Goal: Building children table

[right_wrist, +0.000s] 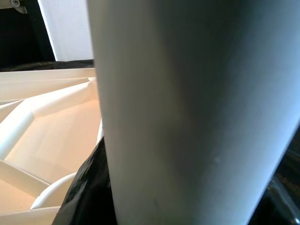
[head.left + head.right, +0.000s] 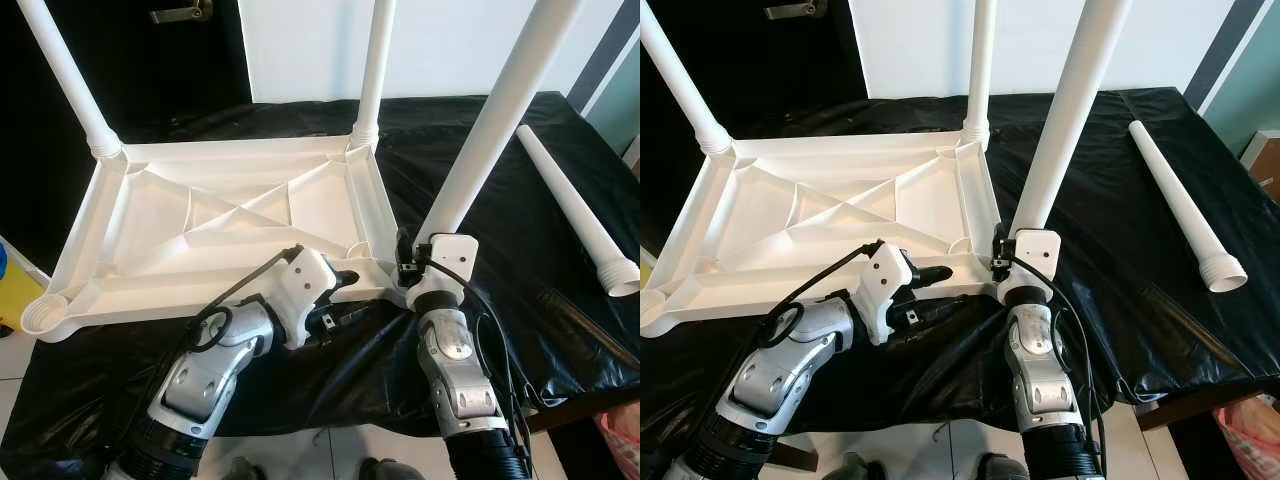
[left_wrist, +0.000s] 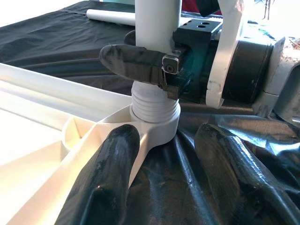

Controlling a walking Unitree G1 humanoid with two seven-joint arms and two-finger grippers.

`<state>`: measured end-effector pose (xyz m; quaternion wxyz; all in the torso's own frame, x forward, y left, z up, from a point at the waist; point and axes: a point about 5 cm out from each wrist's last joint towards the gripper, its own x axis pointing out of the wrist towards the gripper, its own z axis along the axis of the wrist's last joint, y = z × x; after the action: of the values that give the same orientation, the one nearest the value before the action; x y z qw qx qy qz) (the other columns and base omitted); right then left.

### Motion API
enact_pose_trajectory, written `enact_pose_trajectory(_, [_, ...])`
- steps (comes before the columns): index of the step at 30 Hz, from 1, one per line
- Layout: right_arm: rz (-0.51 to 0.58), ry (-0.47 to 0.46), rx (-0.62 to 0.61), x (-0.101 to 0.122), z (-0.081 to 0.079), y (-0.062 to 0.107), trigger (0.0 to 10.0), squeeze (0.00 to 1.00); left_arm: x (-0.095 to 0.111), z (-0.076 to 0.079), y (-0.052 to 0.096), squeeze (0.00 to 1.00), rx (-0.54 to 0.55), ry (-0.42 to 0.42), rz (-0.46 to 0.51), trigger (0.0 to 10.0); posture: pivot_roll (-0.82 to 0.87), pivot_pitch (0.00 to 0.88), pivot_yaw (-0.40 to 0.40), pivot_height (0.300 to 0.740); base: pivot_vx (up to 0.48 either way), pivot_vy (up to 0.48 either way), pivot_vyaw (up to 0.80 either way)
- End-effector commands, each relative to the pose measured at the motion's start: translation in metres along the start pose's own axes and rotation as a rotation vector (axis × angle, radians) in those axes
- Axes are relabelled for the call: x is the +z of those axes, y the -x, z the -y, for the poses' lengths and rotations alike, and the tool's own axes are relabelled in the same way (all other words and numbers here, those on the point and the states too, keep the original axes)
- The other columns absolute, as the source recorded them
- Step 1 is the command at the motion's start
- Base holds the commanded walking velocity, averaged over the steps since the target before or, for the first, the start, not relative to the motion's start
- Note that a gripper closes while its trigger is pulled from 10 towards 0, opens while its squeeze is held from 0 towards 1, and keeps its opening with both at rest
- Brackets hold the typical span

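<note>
White leg (image 2: 490, 125) at centre frame, clamped by right gripper (image 3: 154, 65) at its threaded base; left gripper (image 3: 164, 187) open short of socket (image 3: 157, 126). Keep leg plumb, twist until seated.

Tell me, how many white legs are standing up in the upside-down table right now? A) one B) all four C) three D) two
C: three legs stand in the corner sockets of the flipped tabletop, the nearest one gripped by the right gripper, while the fourth leg lies on the black sheet and the near-left socket is empty.
</note>
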<state>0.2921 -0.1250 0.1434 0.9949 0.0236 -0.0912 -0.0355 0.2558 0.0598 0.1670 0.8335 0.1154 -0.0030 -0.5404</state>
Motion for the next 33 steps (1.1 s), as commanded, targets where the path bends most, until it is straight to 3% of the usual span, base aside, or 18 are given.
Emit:
enact_pose_trajectory(1, [-0.137,0.005,-0.078,-0.026,0.011,0.009,10.0,0.0,-0.001,0.002,0.0,0.0,0.026,-0.001,-0.004,10.0,-0.05,0.116,0.001,0.74,0.0,0.0,0.0])
enact_pose_trajectory(5, [-0.127,0.009,-0.092,-0.024,0.011,0.01,10.0,0.0,0.0,0.001,0.0,0.0,0.025,0.004,-0.003,10.0,-0.05,0.114,0.001,0.74,0.0,0.0,0.0])
enact_pose_trajectory(6, [-0.113,0.007,-0.086,-0.023,0.011,0.01,10.0,0.77,-0.001,0.002,-0.001,0.0,0.022,0.007,-0.004,10.0,-0.05,0.112,0.001,0.74,0.0,0.0,0.0])
enact_pose_trajectory(7, [-0.113,0.007,-0.086,-0.023,0.011,0.01,10.0,0.77,-0.001,0.002,-0.001,0.0,0.022,0.007,-0.004,10.0,-0.05,0.112,0.001,0.74,0.0,0.0,0.0])
enact_pose_trajectory(8, [-0.096,0.004,-0.081,-0.02,0.011,0.01,10.0,1.0,-0.001,0.002,-0.001,0.0,0.021,0.006,-0.005,10.0,-0.05,0.112,0.001,0.74,0.0,0.0,0.0])
enact_pose_trajectory(12, [-0.038,-0.006,-0.028,-0.011,0.012,0.009,10.0,1.0,-0.001,0.003,-0.001,0.0,0.018,0.004,-0.004,10.0,-0.05,0.11,0.001,0.74,0.0,0.0,0.0])
enact_pose_trajectory(18, [-0.032,-0.008,-0.016,-0.009,0.014,0.008,10.0,1.0,-0.001,0.003,-0.001,0.0,0.017,0.005,-0.003,10.0,-0.05,0.108,0.002,0.74,0.0,0.0,0.0])
enact_pose_trajectory(19, [-0.028,-0.005,0.03,-0.008,0.018,0.007,10.0,1.0,-0.001,0.003,-0.002,0.0,0.015,0.006,-0.003,10.0,-0.05,0.108,0.005,0.74,0.0,0.0,0.0])
enact_pose_trajectory(20, [-0.02,0.001,0.078,-0.006,0.022,0.005,10.0,0.0,-0.001,0.003,-0.002,0.0,0.013,0.006,-0.002,10.0,-0.06,0.108,0.009,0.74,0.0,0.0,0.0])
enact_pose_trajectory(27, [-0.007,0.007,0.202,-0.002,0.031,0.001,10.0,0.0,0.0,0.005,-0.002,0.0,0.001,0.004,-0.004,10.0,-0.05,0.115,0.012,0.74,0.0,0.0,0.0])
enact_pose_trajectory(28, [-0.012,0.018,0.247,0.0,0.034,-0.002,10.0,0.0,0.002,0.006,-0.003,0.0,-0.01,0.015,0.002,10.0,-0.05,0.168,0.015,0.74,0.0,0.0,0.0])
enact_pose_trajectory(29, [-0.012,0.018,0.247,0.0,0.034,-0.002,10.0,0.0,0.002,0.006,-0.003,0.0,-0.01,0.015,0.002,10.0,-0.05,0.168,0.015,0.74,0.0,0.0,0.0])
enact_pose_trajectory(30, [-0.005,0.049,0.335,0.004,0.036,-0.005,10.0,0.0,0.003,0.007,-0.004,0.0,-0.024,0.008,0.0,10.0,-0.06,0.163,0.016,0.74,0.0,0.0,0.0])
enact_pose_trajectory(32, [-0.005,0.049,0.335,0.004,0.036,-0.005,10.0,0.0,0.003,0.007,-0.004,0.0,-0.024,0.008,0.0,10.0,-0.06,0.163,0.016,0.74,0.0,0.0,0.0])
enact_pose_trajectory(33, [-0.006,0.07,0.413,0.006,0.037,-0.007,10.0,0.0,0.003,0.007,-0.004,0.0,-0.028,0.012,-0.001,10.0,-0.06,0.165,0.016,0.74,0.0,0.0,0.0])
